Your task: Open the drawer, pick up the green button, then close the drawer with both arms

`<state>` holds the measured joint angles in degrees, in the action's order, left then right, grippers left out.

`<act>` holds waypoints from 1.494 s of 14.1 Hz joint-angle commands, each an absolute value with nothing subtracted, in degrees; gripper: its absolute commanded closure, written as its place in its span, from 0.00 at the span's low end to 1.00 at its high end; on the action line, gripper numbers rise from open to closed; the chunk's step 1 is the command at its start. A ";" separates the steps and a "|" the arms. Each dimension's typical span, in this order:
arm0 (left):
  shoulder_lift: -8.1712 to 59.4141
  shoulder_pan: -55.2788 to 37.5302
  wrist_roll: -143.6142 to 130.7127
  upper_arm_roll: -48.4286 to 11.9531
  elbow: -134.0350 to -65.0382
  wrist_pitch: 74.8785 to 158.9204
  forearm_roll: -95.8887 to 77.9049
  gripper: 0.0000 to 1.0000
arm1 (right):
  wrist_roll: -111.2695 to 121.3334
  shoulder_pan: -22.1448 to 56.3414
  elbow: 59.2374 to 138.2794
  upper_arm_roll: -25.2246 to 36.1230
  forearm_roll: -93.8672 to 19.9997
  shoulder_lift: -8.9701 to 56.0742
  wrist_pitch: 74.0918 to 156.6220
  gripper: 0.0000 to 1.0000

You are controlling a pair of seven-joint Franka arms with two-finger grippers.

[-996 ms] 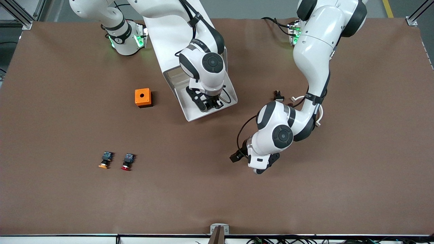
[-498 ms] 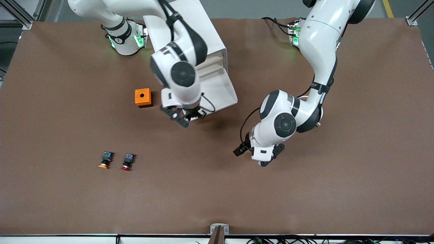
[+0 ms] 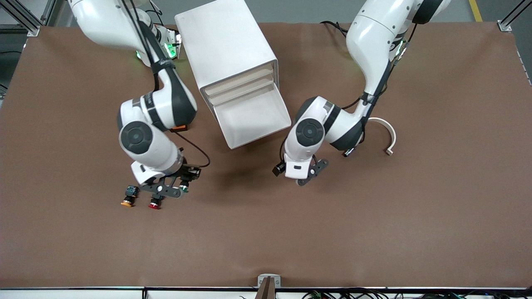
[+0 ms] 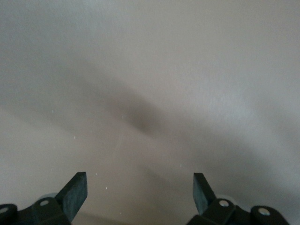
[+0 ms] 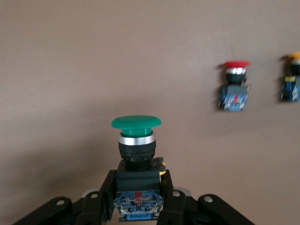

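Note:
The drawer (image 3: pixel 254 118) stands pulled out of the white cabinet (image 3: pixel 226 41), its tray bare. My right gripper (image 3: pixel 176 187) is shut on the green button (image 3: pixel 184 189), raised over the table beside the red-capped button (image 3: pixel 154 203). In the right wrist view the green button (image 5: pixel 136 140) stands cap-up between the fingers (image 5: pixel 101 201), held by its dark body. My left gripper (image 3: pixel 305 174) is open and empty over the bare table, just off the drawer's front toward the left arm's end. The left wrist view shows only its open fingertips (image 4: pixel 77 187) over brown cloth.
The orange-capped button (image 3: pixel 128 198) lies beside the red one; both also show in the right wrist view, red (image 5: pixel 235 86) and orange (image 5: pixel 293 77). An orange box (image 3: pixel 181 128) is mostly hidden by the right arm. A white curved piece (image 3: pixel 388 133) lies near the left arm.
The right arm has swung from the drawer out over the table to beside the red button, carrying the green button. The left gripper has moved closer to the drawer's front.

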<state>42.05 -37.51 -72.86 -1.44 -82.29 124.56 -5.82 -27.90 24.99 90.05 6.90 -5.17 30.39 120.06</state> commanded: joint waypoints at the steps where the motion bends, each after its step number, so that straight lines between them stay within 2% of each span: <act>1: 41.31 -39.28 -74.18 -1.05 -83.85 125.51 -3.78 0.01 | -22.86 21.19 93.07 5.71 -6.59 33.03 127.33 1.00; 4: 41.31 -41.48 -73.47 -1.14 -84.46 125.25 -3.87 0.01 | -22.85 20.83 92.81 5.71 -10.00 37.52 131.20 1.00; 9: 41.57 -44.82 -73.56 -1.14 -84.38 125.24 -4.48 0.01 | -22.76 22.06 92.55 5.62 -10.90 41.30 135.17 1.00; 19: 42.98 -50.97 -73.48 -1.58 -84.46 125.24 -4.66 0.01 | -22.85 21.97 91.06 5.71 -10.20 43.95 135.79 0.99; 20: 42.98 -51.59 -73.48 -1.58 -84.55 125.24 -4.66 0.01 | -22.85 21.97 90.62 5.71 -10.11 43.95 135.79 0.85; 21: 42.98 -52.37 -73.48 -1.58 -84.46 125.24 -4.66 0.01 | -22.85 21.89 90.18 5.71 -10.02 43.95 135.70 0.31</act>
<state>42.99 -51.06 -73.32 -1.70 -84.27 124.59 -5.10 -23.52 22.07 92.23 5.67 -9.38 42.98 135.83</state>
